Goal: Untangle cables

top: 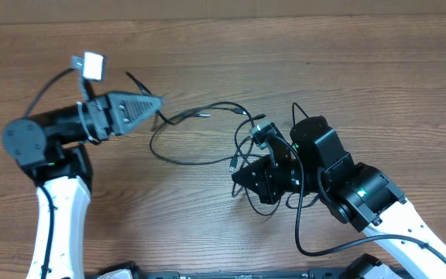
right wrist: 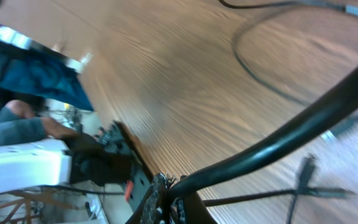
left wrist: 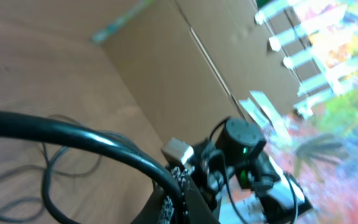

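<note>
The thin black flexible cables (top: 200, 115), some ending in small silver-tipped plugs, lie in a loose snarl on the brown wood-grain table (top: 362, 62), about midway between the two arms; one wide loop sags toward the near edge, and the thickest crossing of strands sits right by the right arm's fingers. The left pincer (top: 158, 101), a black tapered two-finger claw, is closed all the way on a strand at the left end of the snarl; its own camera shows one of the cables (left wrist: 73, 134) running out from between the shut fingers. The right pincer (top: 237, 177), also black, is likewise closed tight on a strand; from its wrist one of the cables (right wrist: 278, 140) arcs away from the fingers over the wood.

So I'd judge the step in hand to be the pulling apart; each arm has a hold, and the snarl between them is not yet separated. The next move, I'd say, calls for drawing the two grips apart slowly, watching whether the loops slide free or cinch up near the right fingers; if they tighten, one side would want to let go and take another strand. As for containers, I can make out no tray or bin on the table.
</note>
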Robot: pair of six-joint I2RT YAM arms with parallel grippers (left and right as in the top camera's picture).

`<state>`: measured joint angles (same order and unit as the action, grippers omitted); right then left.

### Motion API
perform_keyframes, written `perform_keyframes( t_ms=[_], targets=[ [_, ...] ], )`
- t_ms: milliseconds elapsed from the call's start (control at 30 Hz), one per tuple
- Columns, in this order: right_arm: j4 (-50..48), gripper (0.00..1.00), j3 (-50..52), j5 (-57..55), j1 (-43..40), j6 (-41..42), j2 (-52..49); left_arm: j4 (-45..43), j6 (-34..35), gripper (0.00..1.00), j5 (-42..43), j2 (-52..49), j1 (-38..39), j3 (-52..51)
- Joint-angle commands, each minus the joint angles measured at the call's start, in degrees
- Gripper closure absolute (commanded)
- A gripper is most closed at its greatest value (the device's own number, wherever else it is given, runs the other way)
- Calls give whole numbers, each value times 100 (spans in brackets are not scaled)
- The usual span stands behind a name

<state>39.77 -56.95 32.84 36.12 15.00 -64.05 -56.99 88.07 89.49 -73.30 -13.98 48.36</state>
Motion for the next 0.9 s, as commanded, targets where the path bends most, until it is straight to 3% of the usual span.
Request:
perform_keyframes(
  t_ms=[0, 167, 367, 600, 867],
  targets=[
    [313, 96, -98, -708, 17, 33, 37, -26, -590, 96, 103, 17, 264, -393],
    [780, 96, -98, -1270, 17, 466, 37, -24, -1036, 96, 101, 17, 507, -1054],
    [632, 96, -98, -1266, 17, 955, 39, -22, -1580, 96, -13, 17, 581, -1895],
    [243, 96, -98, -1272, 17, 1460, 35, 258, -2004, 96, -855, 15, 678, -2865],
    [59, 96, -96, -1272, 17, 1523, 22, 940, -2778, 96, -1604, 17, 1766, -3195]
  ],
)
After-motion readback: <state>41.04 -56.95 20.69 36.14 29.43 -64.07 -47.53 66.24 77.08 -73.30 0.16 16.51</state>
